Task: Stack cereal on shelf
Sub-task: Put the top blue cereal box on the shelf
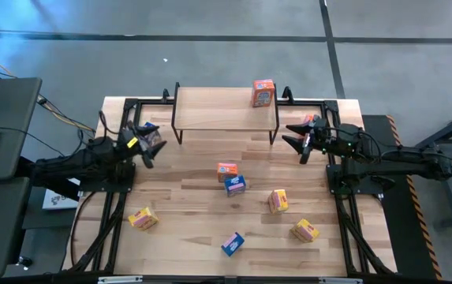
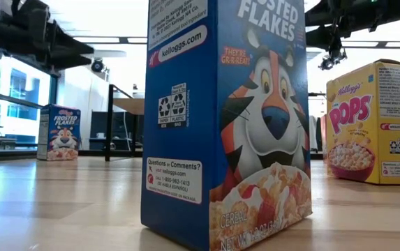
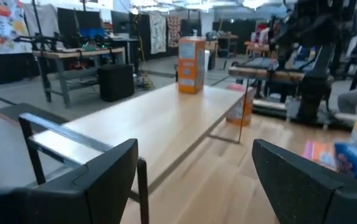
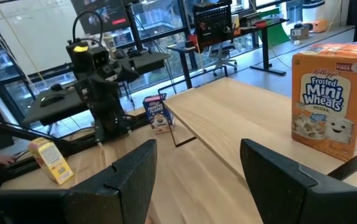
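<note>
The shelf [image 1: 226, 110] stands at the table's far edge with one orange cereal box [image 1: 263, 93] upright near its right end. My left gripper [image 1: 148, 146] hovers open and empty off the shelf's left end [image 3: 195, 149], looking along the plank top [image 3: 166, 121]. A blue box [image 4: 157, 114] stands on the table just beside it. My right gripper [image 1: 293, 134] hovers open and empty off the shelf's right end [image 4: 198, 149], with the orange box [image 4: 331, 118] close by. Several more boxes lie across the table's middle and near half.
On the table lie an orange box [image 1: 226, 170], a blue one [image 1: 236, 185], an orange one [image 1: 278, 200], yellow ones [image 1: 304, 230] [image 1: 143, 218] and a blue one [image 1: 232, 244]. Another orange box [image 3: 243, 109] stands by the shelf's right legs. The plank's left and middle are bare.
</note>
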